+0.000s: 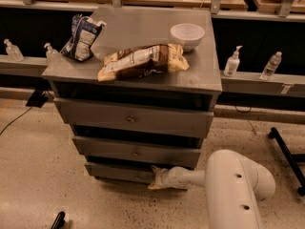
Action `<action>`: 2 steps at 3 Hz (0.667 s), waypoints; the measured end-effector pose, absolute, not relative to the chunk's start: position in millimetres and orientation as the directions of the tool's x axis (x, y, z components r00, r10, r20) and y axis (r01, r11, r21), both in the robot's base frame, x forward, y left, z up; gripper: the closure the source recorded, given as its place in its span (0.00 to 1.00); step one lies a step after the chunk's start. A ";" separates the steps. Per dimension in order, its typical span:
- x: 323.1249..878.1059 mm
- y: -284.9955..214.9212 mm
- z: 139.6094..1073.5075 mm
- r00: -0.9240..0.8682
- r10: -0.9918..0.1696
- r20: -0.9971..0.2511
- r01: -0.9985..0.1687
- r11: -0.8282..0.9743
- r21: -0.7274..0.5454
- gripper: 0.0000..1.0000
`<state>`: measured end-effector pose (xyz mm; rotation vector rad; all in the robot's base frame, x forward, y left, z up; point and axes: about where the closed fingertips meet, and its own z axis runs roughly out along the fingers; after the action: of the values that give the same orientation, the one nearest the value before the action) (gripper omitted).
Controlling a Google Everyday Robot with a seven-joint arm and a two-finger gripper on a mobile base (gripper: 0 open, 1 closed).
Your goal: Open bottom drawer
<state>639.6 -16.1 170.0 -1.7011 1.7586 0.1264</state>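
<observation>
The grey chest (200,82) stands in the middle of the view with three drawers. The bottom drawer (114,172) is the lowest, a low wide front just above the floor; its knob (138,177) shows faintly near the middle. My gripper (156,178) reaches in from the right on a white arm (190,176) and sits at the drawer front, right beside the knob. The middle drawer (136,151) and the taller top drawer (131,119) are above it.
On the chest top lie a chip bag (143,61), a white bowl (187,35) and a blue-white bag (82,37). Bottles (232,62) stand on a ledge behind. A black frame leg (286,151) is on the floor at right.
</observation>
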 end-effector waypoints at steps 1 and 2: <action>640.9 -15.5 167.1 0.089 -0.849 -0.521 -0.920 0.131 -0.369 0.38; 633.0 -9.1 168.5 0.114 -0.835 -0.539 -0.935 0.093 -0.342 0.29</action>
<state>633.0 -9.1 168.5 -1.7496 1.7296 0.1985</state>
